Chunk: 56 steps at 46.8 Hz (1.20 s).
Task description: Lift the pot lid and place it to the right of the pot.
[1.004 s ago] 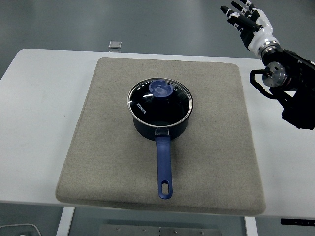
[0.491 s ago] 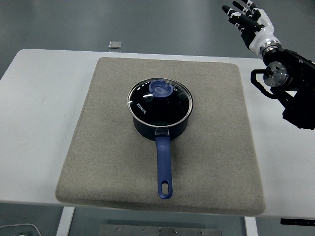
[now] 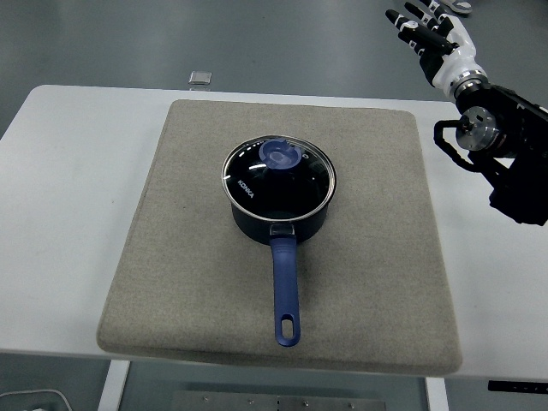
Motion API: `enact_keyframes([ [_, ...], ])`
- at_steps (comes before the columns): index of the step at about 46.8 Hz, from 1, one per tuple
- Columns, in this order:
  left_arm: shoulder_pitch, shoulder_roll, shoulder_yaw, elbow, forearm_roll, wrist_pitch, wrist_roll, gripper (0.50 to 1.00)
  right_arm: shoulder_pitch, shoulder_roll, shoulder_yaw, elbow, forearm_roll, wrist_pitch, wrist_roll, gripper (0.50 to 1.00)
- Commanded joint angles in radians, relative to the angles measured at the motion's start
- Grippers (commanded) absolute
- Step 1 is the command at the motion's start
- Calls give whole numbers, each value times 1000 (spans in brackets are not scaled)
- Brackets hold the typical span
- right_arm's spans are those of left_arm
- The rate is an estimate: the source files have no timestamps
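Note:
A dark blue pot [image 3: 278, 216] stands at the middle of a grey mat [image 3: 171, 257], its long blue handle [image 3: 285, 291] pointing toward the near edge. A glass lid [image 3: 279, 175] with a steel rim and a blue knob [image 3: 280, 154] sits on the pot. My right hand [image 3: 425, 30] is raised at the top right, far from the pot, beyond the mat's far right corner, fingers spread and holding nothing. My left arm is out of view.
The mat lies on a white table [image 3: 60, 171]. A small clear square object [image 3: 199, 78] sits at the table's far edge. My black right forearm [image 3: 505, 154] hangs over the table's right side. Bare mat [image 3: 385, 223] lies right of the pot.
My right hand has stayed in place. The pot and lid have not moved.

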Motion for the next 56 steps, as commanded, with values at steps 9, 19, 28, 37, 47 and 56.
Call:
enact_keyframes([
  [9, 0, 0, 0, 0, 0, 0, 1, 1000, -6, 1, 0, 0, 1, -6, 24, 901],
  [19, 0, 0, 0, 0, 0, 0, -1, 1000, -5, -2, -2, 2, -1, -6, 24, 901],
  [28, 0, 0, 0, 0, 1, 0, 1, 1000, 0, -14, -8, 0, -9, -6, 26, 901],
  [37, 0, 0, 0, 0, 0, 0, 1, 1000, 0, -64, -20, 0, -117, -5, 26, 901],
  [47, 0, 0, 0, 0, 0, 0, 1, 1000, 9, -94, -20, 2, -249, 4, 26, 901],
  [56, 0, 0, 0, 0, 1, 0, -1, 1000, 60, -120, -20, 6, -409, 43, 26, 901],
])
